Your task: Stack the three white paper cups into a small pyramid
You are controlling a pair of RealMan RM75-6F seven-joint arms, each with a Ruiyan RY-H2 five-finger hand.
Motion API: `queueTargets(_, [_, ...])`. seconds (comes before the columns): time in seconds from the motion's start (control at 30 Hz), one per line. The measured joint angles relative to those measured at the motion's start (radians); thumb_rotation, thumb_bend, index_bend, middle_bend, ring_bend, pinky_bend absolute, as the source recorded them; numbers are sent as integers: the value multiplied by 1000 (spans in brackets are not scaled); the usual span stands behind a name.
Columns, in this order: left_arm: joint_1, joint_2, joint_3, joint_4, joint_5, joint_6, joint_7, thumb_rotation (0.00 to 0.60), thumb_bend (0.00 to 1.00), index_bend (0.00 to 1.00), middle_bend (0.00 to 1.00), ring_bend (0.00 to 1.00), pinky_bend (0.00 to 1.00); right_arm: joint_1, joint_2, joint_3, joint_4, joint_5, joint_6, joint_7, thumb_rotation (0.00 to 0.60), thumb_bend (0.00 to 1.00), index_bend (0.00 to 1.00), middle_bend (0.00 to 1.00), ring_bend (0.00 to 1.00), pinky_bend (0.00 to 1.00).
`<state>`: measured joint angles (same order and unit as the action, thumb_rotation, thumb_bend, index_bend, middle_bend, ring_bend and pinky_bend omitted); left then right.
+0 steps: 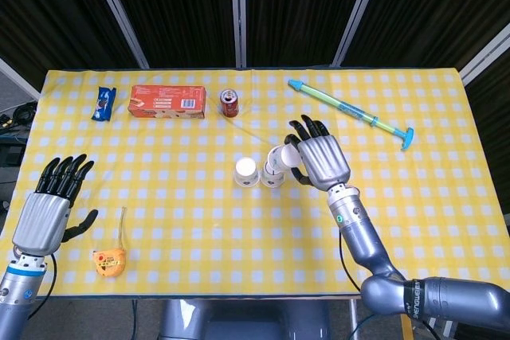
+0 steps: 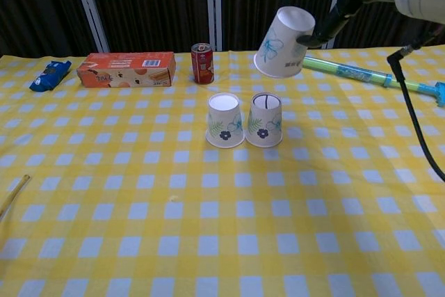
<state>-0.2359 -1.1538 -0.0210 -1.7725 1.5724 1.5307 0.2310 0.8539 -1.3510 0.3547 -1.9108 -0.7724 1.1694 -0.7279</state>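
Note:
Two white paper cups with blue flowers stand upside down side by side mid-table: the left cup [image 2: 225,129] [image 1: 245,172] and the right cup [image 2: 265,120]. My right hand [image 1: 319,161] [image 2: 332,5] grips a third cup [image 2: 284,33] [image 1: 278,160] and holds it tilted in the air, above and a little right of the pair. In the head view the held cup hides part of the right standing cup. My left hand [image 1: 49,205] hovers open over the table's near left edge, holding nothing.
An orange box [image 1: 168,102], a red can [image 1: 229,103] and a blue packet [image 1: 103,103] lie along the far side. A blue-green tube toy [image 1: 355,114] lies at the far right. An orange toy with a string [image 1: 109,260] sits near my left hand.

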Motion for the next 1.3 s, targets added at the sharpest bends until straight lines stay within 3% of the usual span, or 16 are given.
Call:
queueTargets(0.2, [1, 7, -10, 7, -6, -8, -29, 600, 310, 0, 0, 0, 0, 72, -52, 12, -13, 56, 18, -63, 600, 305, 458, 129, 0, 149])
queueTargets(0.67, [11, 16, -17, 12, 12, -18, -60, 600, 310, 0, 0, 0, 0, 133, -190, -46, 124, 79, 38, -83, 600, 306, 458, 130, 0, 149])
queueTargets(1.3, [14, 22, -27, 16, 7, -39, -79, 600, 310, 0, 0, 0, 0, 161, -250, -65, 232, 75, 16, -75, 600, 301, 458, 130, 0, 148])
